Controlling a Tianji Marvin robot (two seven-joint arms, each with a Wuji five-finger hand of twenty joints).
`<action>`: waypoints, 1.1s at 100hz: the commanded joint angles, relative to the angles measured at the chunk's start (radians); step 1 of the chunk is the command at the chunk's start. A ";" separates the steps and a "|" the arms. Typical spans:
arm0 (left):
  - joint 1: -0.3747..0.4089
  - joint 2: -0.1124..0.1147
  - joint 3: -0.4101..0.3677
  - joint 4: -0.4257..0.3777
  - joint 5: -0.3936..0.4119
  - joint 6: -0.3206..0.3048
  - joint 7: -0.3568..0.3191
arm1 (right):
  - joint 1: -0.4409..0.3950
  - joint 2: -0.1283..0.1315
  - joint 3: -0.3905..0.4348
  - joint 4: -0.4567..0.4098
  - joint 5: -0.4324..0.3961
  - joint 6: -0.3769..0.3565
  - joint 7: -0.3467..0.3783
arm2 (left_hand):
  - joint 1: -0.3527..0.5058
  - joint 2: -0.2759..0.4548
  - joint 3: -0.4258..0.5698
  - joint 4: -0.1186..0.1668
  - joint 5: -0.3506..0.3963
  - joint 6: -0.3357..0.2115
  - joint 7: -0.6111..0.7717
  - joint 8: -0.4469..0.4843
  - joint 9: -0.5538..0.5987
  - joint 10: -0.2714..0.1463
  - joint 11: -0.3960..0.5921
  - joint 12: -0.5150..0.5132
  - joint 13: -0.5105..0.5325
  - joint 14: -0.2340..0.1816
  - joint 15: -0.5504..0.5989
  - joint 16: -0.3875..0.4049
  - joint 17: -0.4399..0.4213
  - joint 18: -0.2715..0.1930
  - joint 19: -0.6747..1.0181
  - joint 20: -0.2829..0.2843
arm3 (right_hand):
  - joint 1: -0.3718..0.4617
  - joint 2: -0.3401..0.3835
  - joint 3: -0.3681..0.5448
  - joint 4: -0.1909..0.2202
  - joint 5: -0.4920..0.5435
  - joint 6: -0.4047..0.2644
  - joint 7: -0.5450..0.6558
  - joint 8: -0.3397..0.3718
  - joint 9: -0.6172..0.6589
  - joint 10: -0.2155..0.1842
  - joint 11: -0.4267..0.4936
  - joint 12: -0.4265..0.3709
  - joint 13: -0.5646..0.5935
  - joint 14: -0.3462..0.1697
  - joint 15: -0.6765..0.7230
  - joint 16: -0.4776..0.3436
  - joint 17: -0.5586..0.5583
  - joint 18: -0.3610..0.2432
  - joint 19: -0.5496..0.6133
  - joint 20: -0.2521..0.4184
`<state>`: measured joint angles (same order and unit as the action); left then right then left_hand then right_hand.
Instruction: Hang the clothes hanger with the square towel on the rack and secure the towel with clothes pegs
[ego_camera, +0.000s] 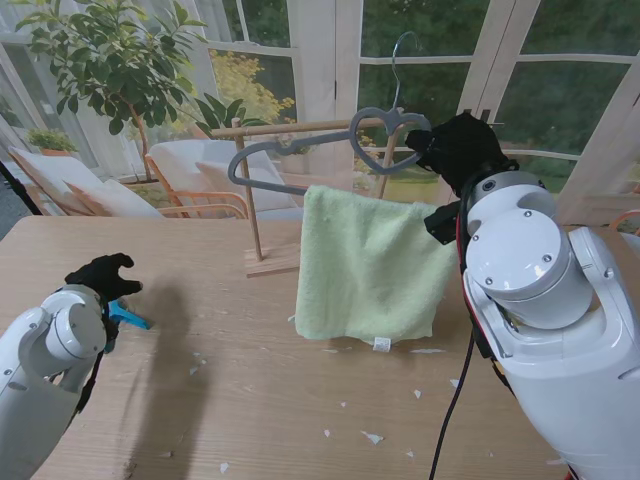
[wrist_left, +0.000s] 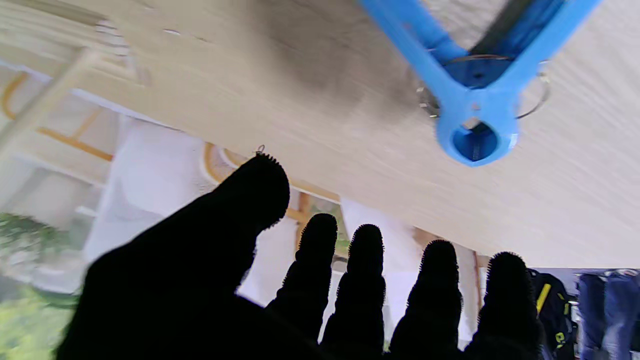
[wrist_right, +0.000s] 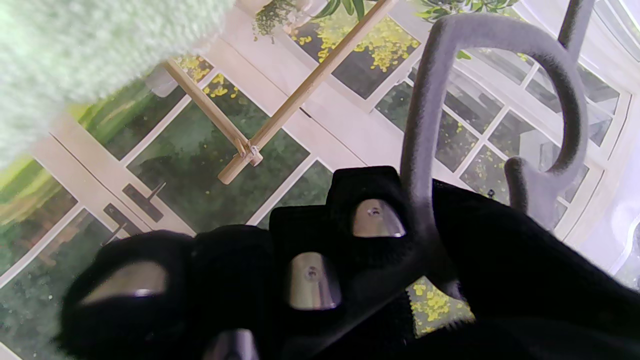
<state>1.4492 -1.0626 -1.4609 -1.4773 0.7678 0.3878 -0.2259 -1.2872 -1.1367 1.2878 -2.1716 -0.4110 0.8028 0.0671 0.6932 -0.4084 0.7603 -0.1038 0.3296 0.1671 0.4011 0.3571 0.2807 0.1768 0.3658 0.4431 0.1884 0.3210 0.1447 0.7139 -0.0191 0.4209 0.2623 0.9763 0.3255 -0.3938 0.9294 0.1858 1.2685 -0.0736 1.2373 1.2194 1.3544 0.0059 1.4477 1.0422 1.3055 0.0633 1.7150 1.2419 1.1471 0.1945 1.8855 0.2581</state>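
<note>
A: Where is the grey flocked clothes hanger with the heart-shaped neck (ego_camera: 330, 150) right now?

B: Upper centre of the stand view, held up in the air. The black-gloved right hand (ego_camera: 458, 148) is clenched around its right end; the right wrist view shows the fingers (wrist_right: 372, 220) wrapped over the grey bar. The pale green square towel (ego_camera: 370, 265) drapes over the hanger's lower bar and hangs down toward the wooden table (ego_camera: 250, 400).

A: And the light wooden rack with the horizontal rod (ego_camera: 290, 128)?

B: Directly behind the hanger in the picture. The thin wire hook (ego_camera: 403, 50) stands higher in the frame than the rod and, as far as I can tell, is not over it yet. The hanger's long axis runs roughly along the rod, tilted down to the picture's left. So the hook would need to come over the rod and then drop, I judge.

A: The other hand?

B: The black-gloved left hand (ego_camera: 100, 275) is at the lower left, released, fingers spread, holding nothing. A blue plastic clothes peg (ego_camera: 128, 317) lies on the table just beside it, far closer to it than to the right hand.
</note>
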 joint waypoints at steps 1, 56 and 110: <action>-0.006 0.010 -0.005 0.016 0.001 0.012 -0.029 | -0.005 -0.004 -0.004 -0.002 -0.006 0.000 0.017 | -0.043 0.001 0.018 0.016 -0.019 -0.015 0.014 0.015 -0.033 -0.007 0.016 0.018 -0.019 -0.019 -0.018 0.016 -0.007 -0.007 -0.002 0.013 | 0.032 0.052 0.030 0.041 0.065 0.054 0.034 0.028 0.093 0.061 0.126 0.010 0.003 -0.084 0.145 0.072 0.104 -0.283 0.208 1.073; -0.019 0.012 0.047 0.136 0.058 0.091 0.010 | -0.011 -0.003 -0.006 0.006 -0.006 0.003 0.020 | -0.059 -0.018 0.062 0.009 -0.003 0.088 0.217 0.182 -0.093 -0.021 0.019 0.075 -0.059 -0.054 -0.015 0.068 -0.005 -0.032 0.012 0.060 | 0.030 0.052 0.031 0.043 0.065 0.053 0.034 0.030 0.093 0.061 0.126 0.010 0.003 -0.084 0.145 0.071 0.104 -0.284 0.208 1.071; -0.046 0.006 0.098 0.220 0.029 0.039 0.060 | -0.001 -0.002 -0.015 0.014 -0.006 0.005 0.026 | 0.164 -0.048 0.139 0.013 0.056 -0.137 0.265 0.169 -0.092 -0.049 0.000 0.109 -0.072 -0.073 0.006 0.081 0.003 -0.055 0.032 0.077 | 0.029 0.053 0.032 0.045 0.065 0.051 0.035 0.030 0.093 0.061 0.126 0.010 0.003 -0.085 0.145 0.070 0.104 -0.285 0.208 1.070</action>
<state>1.4021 -1.0474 -1.3663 -1.2648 0.7944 0.4450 -0.1527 -1.2900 -1.1327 1.2753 -2.1536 -0.4180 0.8056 0.0784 0.7970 -0.4356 0.8594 -0.1038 0.3643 0.0973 0.6239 0.5001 0.2084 0.1614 0.3424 0.5415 0.1461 0.2625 0.1416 0.7788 -0.0190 0.3827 0.2721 1.0270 0.3255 -0.3937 0.9295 0.1858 1.2685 -0.0738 1.2373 1.2204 1.3544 0.0060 1.4477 1.0422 1.3055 0.0633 1.7150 1.2420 1.1471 0.1945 1.8855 0.2581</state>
